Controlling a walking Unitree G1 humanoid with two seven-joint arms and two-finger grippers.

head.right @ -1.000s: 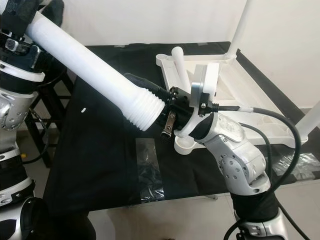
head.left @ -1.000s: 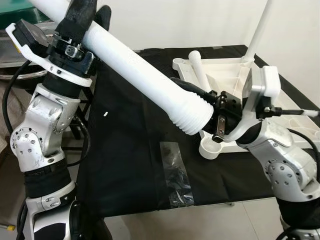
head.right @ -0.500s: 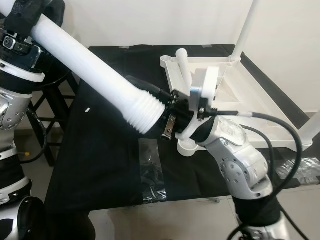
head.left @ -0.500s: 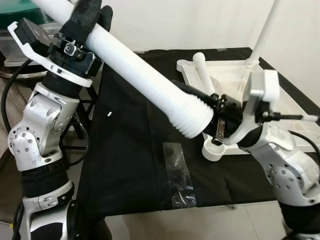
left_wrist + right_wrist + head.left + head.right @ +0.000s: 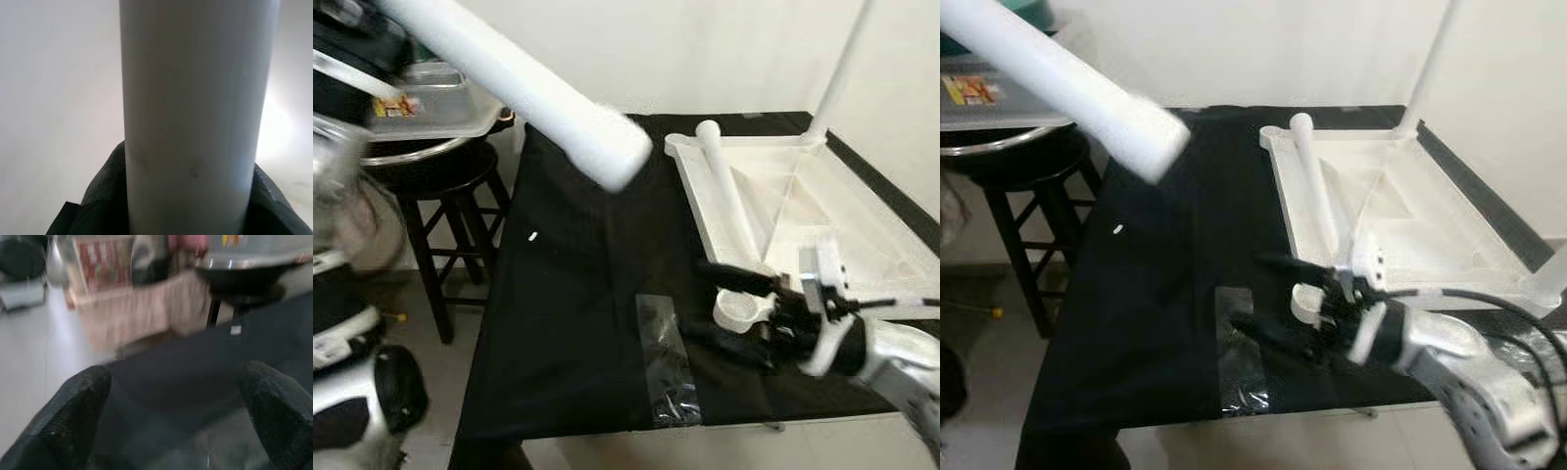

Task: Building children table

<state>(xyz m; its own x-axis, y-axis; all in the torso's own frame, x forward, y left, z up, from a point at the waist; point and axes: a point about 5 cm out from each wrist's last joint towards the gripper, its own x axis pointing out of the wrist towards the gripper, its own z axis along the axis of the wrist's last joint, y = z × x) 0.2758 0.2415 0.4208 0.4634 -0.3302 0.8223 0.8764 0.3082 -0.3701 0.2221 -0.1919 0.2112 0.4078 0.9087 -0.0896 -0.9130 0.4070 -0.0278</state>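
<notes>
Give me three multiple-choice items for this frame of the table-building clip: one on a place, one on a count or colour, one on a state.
1. Where does the right gripper sit?
A. Low over the black cloth beside the tabletop's near corner socket
B. Over the stool
C. Inside the upturned tabletop

2. How many white legs stand fitted upright in the upturned tabletop?
A. None
B. Two
C. Three

3. What state is the left gripper in?
A. Open and empty
B. Shut on the loose white leg
C. Shut on the plastic bag

Answers:
1. A: its black fingers hang over the black cloth, next to the round corner socket.
2. B: two upright legs rise at the right-hand corners; another leg lies flat.
3. B: in the left wrist view its fingers hug the loose white leg.
</notes>
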